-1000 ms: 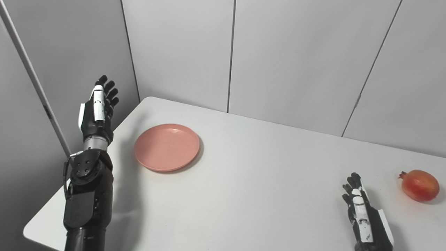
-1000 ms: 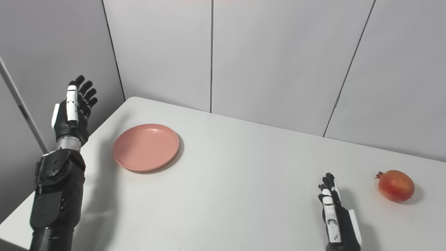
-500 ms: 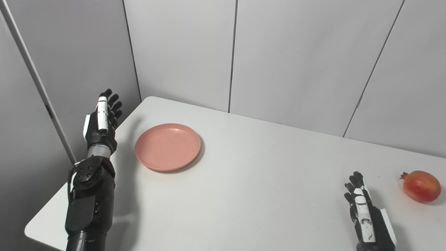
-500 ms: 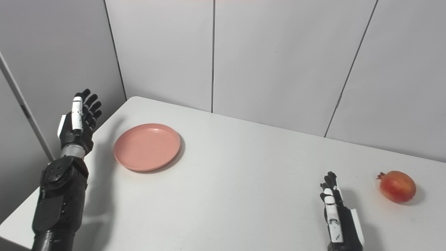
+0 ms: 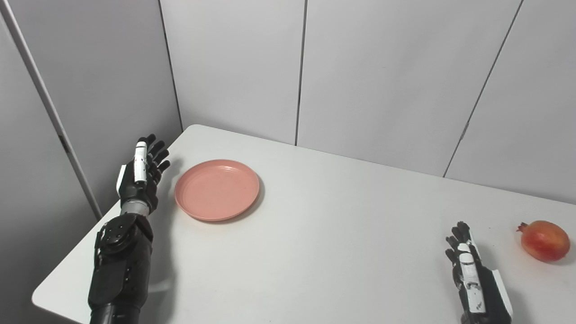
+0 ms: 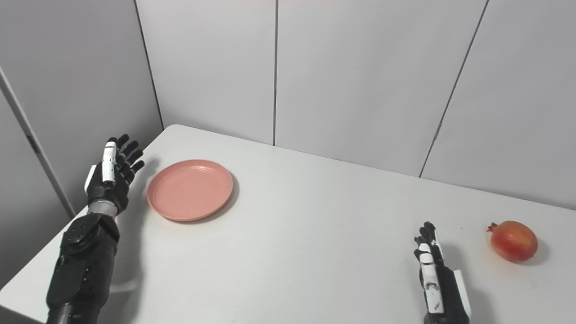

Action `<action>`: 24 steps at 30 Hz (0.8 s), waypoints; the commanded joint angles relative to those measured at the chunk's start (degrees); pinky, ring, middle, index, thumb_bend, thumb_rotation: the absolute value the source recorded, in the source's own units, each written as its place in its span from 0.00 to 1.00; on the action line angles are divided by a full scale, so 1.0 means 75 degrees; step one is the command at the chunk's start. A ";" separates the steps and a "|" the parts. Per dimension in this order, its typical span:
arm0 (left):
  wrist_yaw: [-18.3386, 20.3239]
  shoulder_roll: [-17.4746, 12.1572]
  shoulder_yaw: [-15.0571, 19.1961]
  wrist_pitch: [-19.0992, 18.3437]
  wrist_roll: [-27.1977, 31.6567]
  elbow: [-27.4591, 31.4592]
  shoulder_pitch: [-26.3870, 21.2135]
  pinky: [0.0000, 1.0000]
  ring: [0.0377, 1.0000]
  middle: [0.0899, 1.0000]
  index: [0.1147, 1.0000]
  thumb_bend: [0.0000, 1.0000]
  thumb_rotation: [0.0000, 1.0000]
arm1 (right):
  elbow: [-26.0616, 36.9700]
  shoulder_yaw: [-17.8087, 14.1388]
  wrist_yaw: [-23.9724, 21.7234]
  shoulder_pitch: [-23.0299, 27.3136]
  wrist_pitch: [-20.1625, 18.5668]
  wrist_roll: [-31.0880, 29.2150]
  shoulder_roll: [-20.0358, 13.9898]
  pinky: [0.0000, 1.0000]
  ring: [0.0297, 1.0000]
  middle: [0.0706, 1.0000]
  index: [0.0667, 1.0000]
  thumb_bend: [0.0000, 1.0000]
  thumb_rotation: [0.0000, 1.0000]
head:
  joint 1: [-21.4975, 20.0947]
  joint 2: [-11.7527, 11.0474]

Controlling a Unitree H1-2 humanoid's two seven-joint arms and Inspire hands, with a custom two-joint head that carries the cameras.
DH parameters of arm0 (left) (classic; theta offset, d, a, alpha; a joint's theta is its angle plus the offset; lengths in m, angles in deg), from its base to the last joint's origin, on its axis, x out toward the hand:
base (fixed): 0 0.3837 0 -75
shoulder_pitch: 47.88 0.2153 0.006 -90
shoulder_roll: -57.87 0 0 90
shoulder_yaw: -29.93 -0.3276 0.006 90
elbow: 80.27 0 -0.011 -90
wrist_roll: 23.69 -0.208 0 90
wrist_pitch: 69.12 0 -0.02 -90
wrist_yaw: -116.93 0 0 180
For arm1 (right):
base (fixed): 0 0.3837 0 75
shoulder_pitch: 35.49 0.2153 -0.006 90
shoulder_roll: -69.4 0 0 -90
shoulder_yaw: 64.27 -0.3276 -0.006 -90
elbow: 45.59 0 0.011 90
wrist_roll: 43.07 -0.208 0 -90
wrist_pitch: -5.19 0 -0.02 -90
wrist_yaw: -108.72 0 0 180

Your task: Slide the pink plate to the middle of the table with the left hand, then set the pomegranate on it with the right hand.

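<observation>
One pink plate (image 5: 217, 189), one pomegranate (image 5: 544, 240) and two hands are seen on or over a single white table (image 5: 324, 252). The left hand (image 5: 141, 177) is held raised at the table's left edge, fingers spread and pointing up and away, and nothing is grasped in it. The plate lies flat just to the right of this hand, apart from it, with a narrow strip of bare tabletop between them; whether the hand is over the table's edge or just outside it cannot be told. The right hand (image 5: 472, 276) is placed low near the front edge, fingers extended forward and slightly apart, and nothing is held. The pomegranate rests to the right of this hand and a little farther back, near the table's right side, not touched. Between the plate and the right hand a wide stretch of bare tabletop is left open. Behind the table, grey wall panels (image 5: 373, 76) are set close along the far edge.
</observation>
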 commanded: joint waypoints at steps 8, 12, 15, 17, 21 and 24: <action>0.0463 -0.0110 0.0022 0.0506 0.0338 -0.0210 -0.0160 0.88 0.90 0.90 0.88 0.35 1.00 | 0.0257 -0.0022 0.0022 0.0201 0.0087 -0.0038 -0.0039 1.00 1.00 1.00 1.00 0.09 1.00 | 0.0003 0.0011; 0.0567 -0.0134 -0.0020 0.0635 0.0338 -0.0303 -0.0136 0.88 0.90 0.90 0.88 0.35 1.00 | 0.0245 -0.0026 0.0004 0.0218 0.0086 -0.0070 -0.0041 1.00 1.00 1.00 1.00 0.09 1.00 | 0.0016 0.0014; 0.0598 -0.0116 -0.0052 0.0686 0.0320 -0.0321 -0.0123 0.90 0.91 0.91 0.89 0.35 1.00 | 0.0218 -0.0020 -0.0036 0.0239 0.0108 -0.0098 -0.0056 1.00 1.00 1.00 1.00 0.09 1.00 | 0.0013 0.0007; 0.0627 -0.0114 -0.0093 0.0668 0.0296 -0.0353 -0.0114 0.91 0.91 0.91 0.89 0.35 1.00 | 0.0233 -0.0023 -0.0037 0.0243 0.0087 -0.0106 -0.0054 1.00 1.00 1.00 1.00 0.09 1.00 | 0.0014 0.0009; 0.0664 -0.0079 -0.0253 0.0835 0.0146 -0.0476 -0.0070 0.93 0.91 0.91 0.89 0.36 1.00 | 0.0192 -0.0016 -0.0044 0.0249 0.0159 -0.0096 -0.0064 1.00 1.00 1.00 1.00 0.08 1.00 | -0.0002 0.0008; 0.0628 -0.0011 -0.0340 0.0944 0.0112 -0.0558 -0.0064 0.94 0.92 0.92 0.90 0.35 1.00 | 0.0205 -0.0020 -0.0054 0.0247 0.0106 -0.0118 -0.0070 1.00 1.00 1.00 1.00 0.09 1.00 | -0.0005 0.0014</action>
